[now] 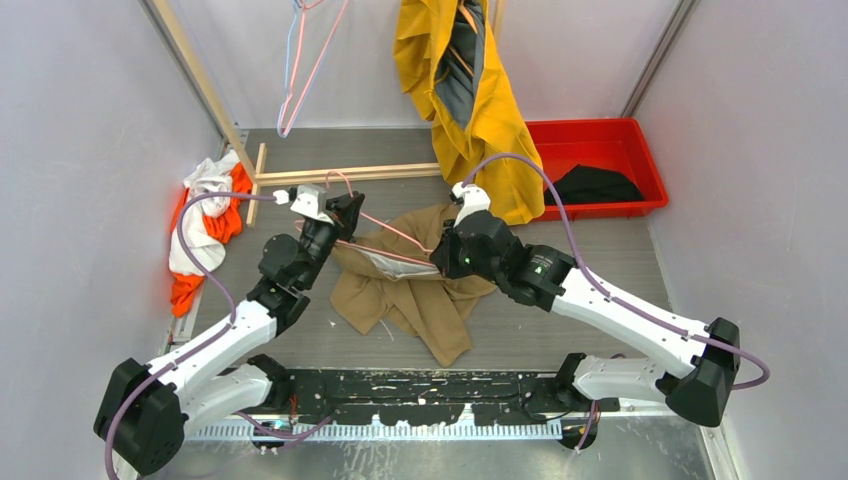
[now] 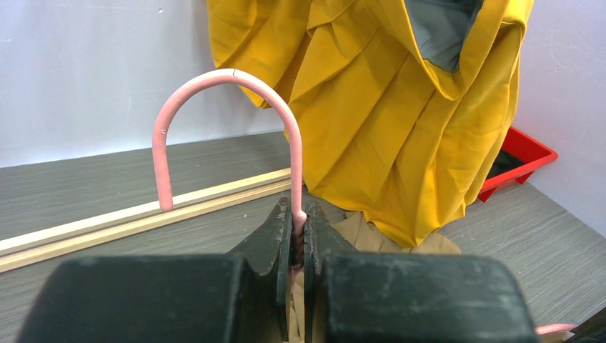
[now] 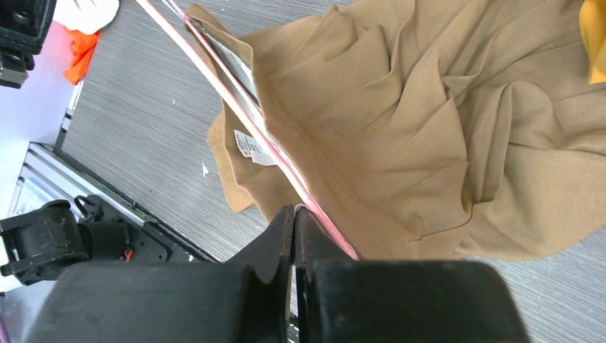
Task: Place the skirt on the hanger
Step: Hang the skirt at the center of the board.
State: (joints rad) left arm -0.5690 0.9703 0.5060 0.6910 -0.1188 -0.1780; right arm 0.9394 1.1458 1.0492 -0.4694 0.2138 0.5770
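Note:
The tan skirt (image 1: 420, 300) lies crumpled on the grey table between the two arms, its waistband with white lining and label turned toward the left arm. A pink wire hanger (image 1: 395, 230) stretches across that waistband. My left gripper (image 1: 345, 215) is shut on the hanger's neck just below the hook (image 2: 236, 75), which stands upright above the jaws (image 2: 299, 221). My right gripper (image 1: 440, 262) is shut at the skirt's waist edge; the hanger's end is pinched at its tips (image 3: 295, 211).
A yellow garment (image 1: 480, 100) hangs at the back centre, reaching the table. A red bin (image 1: 580, 128) holding black cloth (image 1: 595, 185) stands at the back right. White-and-orange cloth (image 1: 205, 225) lies at the left wall, wooden slats (image 1: 340, 175) behind the left gripper, spare hangers (image 1: 300, 70) above.

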